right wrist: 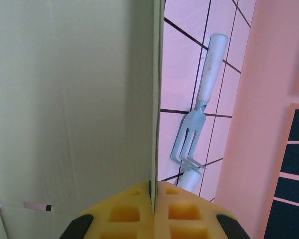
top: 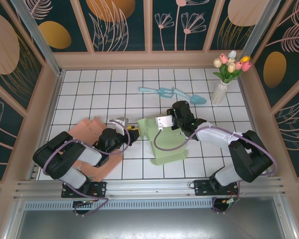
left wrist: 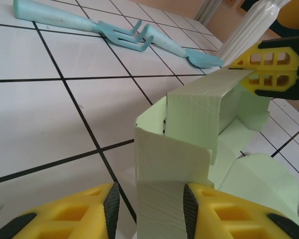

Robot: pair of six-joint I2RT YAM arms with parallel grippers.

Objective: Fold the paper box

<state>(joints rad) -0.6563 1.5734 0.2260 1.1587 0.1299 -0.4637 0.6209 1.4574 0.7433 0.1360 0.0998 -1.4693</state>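
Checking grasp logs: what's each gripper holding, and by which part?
Right gripper pinches the box by the edge of an upright panel. Left gripper straddles the near wall with jaws apart and seems to hold nothing.

White tiled tabletop [top: 89,89], dark grid lines; peach-framed walls [top: 139,59], dark floral panels [top: 119,25].

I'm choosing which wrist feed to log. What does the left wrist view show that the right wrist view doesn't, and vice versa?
Left wrist: the left gripper, fingers apart around a corner of the paper box, plus a trowel's blade and a vase. Right wrist: a small strip on the box panel. Both: the box, the right gripper pinching its wall, the garden fork, the tiled table.
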